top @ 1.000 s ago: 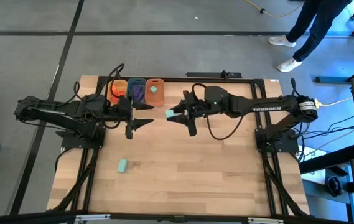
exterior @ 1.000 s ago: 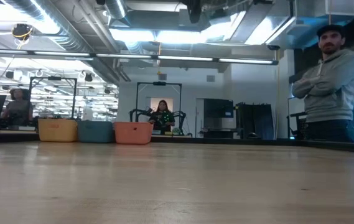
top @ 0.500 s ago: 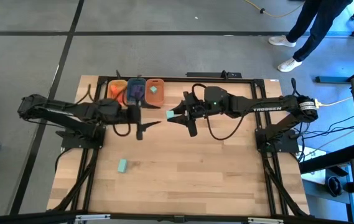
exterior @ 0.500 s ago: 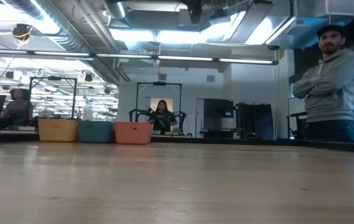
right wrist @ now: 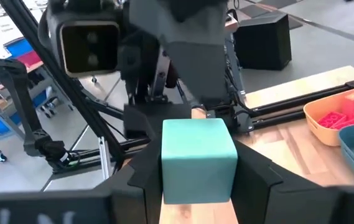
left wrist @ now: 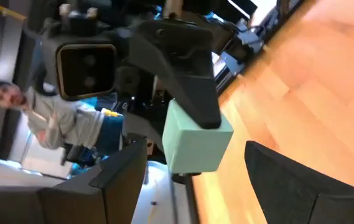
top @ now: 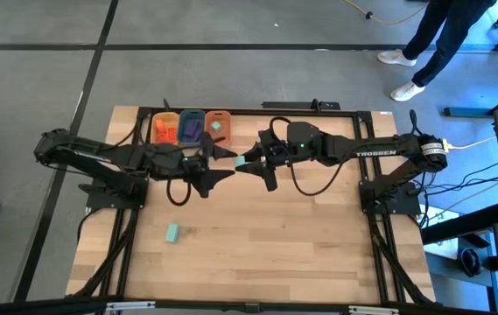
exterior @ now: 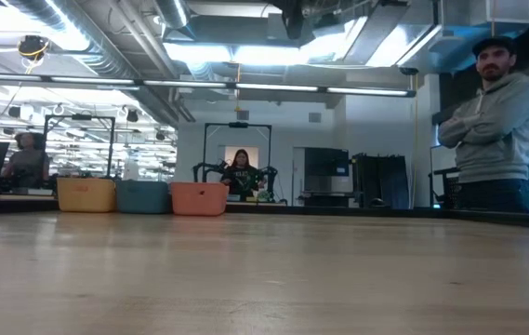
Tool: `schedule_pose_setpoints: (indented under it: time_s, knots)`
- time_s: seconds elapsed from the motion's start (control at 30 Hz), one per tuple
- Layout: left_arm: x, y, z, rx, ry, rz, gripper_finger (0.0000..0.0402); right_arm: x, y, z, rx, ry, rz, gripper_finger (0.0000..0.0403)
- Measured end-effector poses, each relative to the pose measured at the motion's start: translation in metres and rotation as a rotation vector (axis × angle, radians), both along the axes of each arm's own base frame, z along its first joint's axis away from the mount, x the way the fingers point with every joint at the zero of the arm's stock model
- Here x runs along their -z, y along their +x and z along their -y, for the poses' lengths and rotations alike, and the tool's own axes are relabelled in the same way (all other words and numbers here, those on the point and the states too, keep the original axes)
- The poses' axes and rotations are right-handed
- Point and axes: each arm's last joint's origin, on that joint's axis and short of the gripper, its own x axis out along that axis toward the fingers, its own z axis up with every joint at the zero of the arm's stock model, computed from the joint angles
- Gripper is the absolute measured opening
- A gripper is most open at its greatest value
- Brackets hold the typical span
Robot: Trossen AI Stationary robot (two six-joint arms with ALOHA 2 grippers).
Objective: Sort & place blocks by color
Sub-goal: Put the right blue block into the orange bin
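While the two arms meet just above the middle of the high view, we see the right claw (top: 247, 164) clenched on a mint-teal cube (top: 241, 161), held above the tabletop (top: 275, 236). In the right wrist view that cube (right wrist: 198, 158) sits between the claw's dark fingers (right wrist: 254, 177). Facing it, the left claw (top: 222, 166) stands released, its fingers (left wrist: 121, 174) spread either side of the cube (left wrist: 196, 140) without touching it. A second mint-teal block (top: 171, 232) lies alone on the tabletop in the lower left of the high view, well apart from both claws. Along the upper edge of the tabletop we see three tubs side by side, yellow (top: 164, 129), blue (top: 191, 127) and orange (top: 218, 126), each holding small blocks. At the right edge of the low view a person (exterior: 498, 126) stands with arms folded
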Motion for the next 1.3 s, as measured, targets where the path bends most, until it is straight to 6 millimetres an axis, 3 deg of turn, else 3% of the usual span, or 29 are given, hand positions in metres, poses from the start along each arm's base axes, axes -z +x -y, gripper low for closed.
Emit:
schedule_pose_setpoints:
  time_s: [0.6,0.73,1.0,1.3]
  knots:
    - [0.004,0.019,0.004,0.002,0.157,0.024,0.0258,-0.001,0.0,-0.002,-0.001,0.076,-0.006,0.0135]
    - [0.008,0.022,0.004,-0.018,0.165,-0.001,0.0227,-0.001,0.0,-0.002,0.0,0.076,-0.005,0.0135]
    - [0.007,0.021,0.004,-0.031,0.158,0.012,0.0125,-0.002,0.0,-0.001,0.001,0.072,0.005,0.0135]
    - [0.007,0.021,0.004,-0.032,0.158,0.008,0.0123,-0.002,0.0,-0.001,0.0,0.074,0.003,0.0135]
